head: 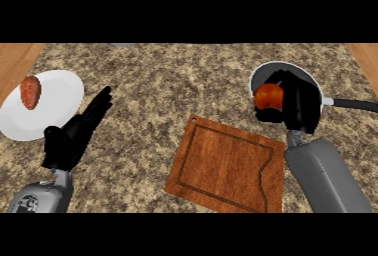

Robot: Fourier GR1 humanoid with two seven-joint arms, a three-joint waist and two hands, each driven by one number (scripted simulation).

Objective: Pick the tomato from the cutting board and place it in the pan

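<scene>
The red-orange tomato [268, 95] is in my right hand [294, 107], whose fingers and thumb curl round it. The hand holds it over the left part of the black pan [310, 80], which has a pale rim and a handle pointing right. I cannot tell whether the tomato touches the pan's floor. The brown wooden cutting board [229, 167] lies bare, below and left of the pan. My left hand [74, 132] rests open at the left, fingers up.
A white plate [55, 100] at the left edge carries a reddish piece of food [30, 92]. The pan's handle [354, 104] reaches the right edge. Speckled stone counter [170, 80] lies between plate and pan, with wooden strips at both upper corners.
</scene>
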